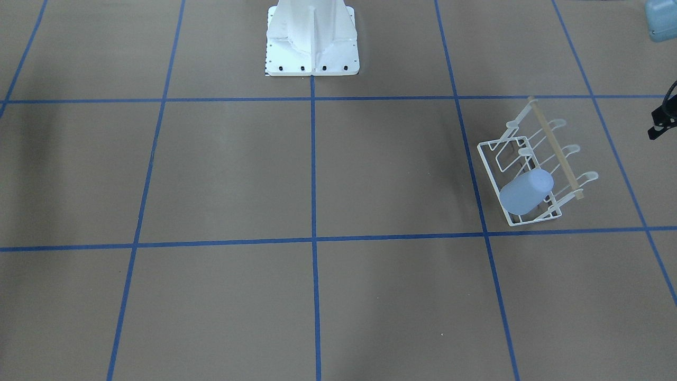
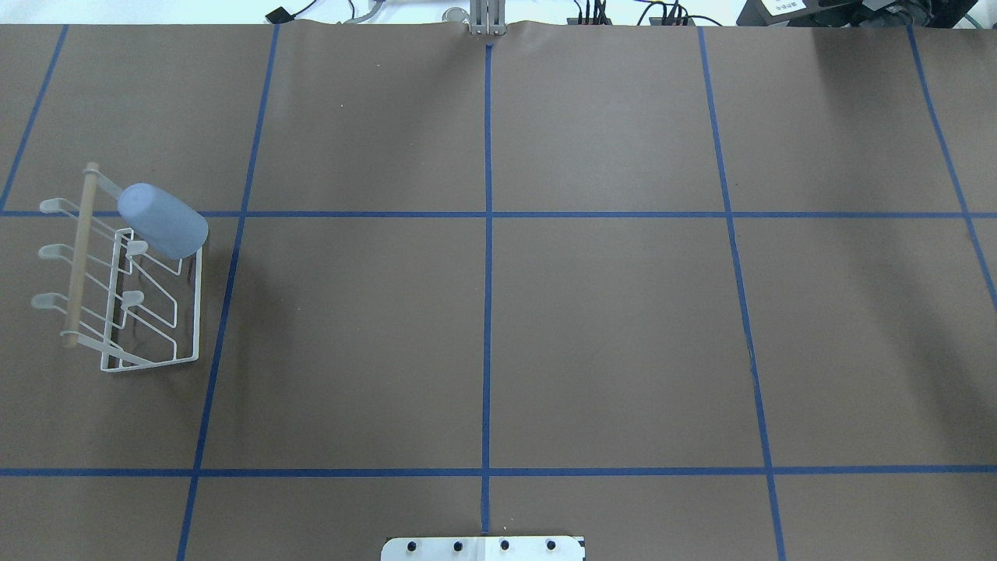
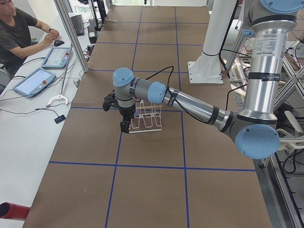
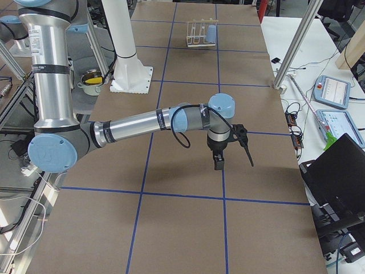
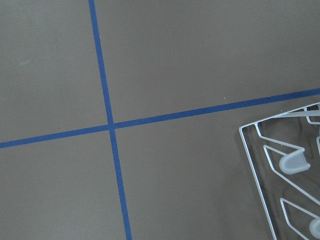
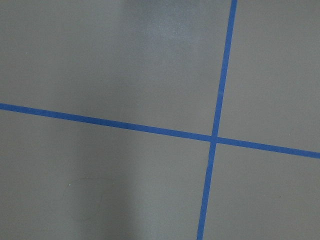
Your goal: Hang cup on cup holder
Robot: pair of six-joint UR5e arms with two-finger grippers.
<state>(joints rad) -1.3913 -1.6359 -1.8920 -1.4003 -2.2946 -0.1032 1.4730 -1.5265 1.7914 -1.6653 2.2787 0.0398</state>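
The pale blue cup (image 2: 163, 220) sits upside down and tilted over a prong at the far end of the white wire cup holder (image 2: 117, 312). Both also show in the front view, the cup (image 1: 526, 191) on the holder (image 1: 550, 143), and small in the right side view (image 4: 211, 33). My left gripper (image 3: 124, 127) points down just beside the holder (image 3: 148, 118), apart from it; I cannot tell if it is open. The left wrist view shows only the holder's base corner (image 5: 260, 165). My right gripper (image 4: 218, 164) hangs over bare table far from the holder; whether it is open or closed is unclear.
The white robot pedestal (image 1: 312, 37) stands at the table's edge. Blue tape lines (image 2: 487, 234) grid the brown table. An operator (image 3: 19, 33) sits at a side desk with tablets. A laptop (image 4: 336, 182) stands beyond the other end.
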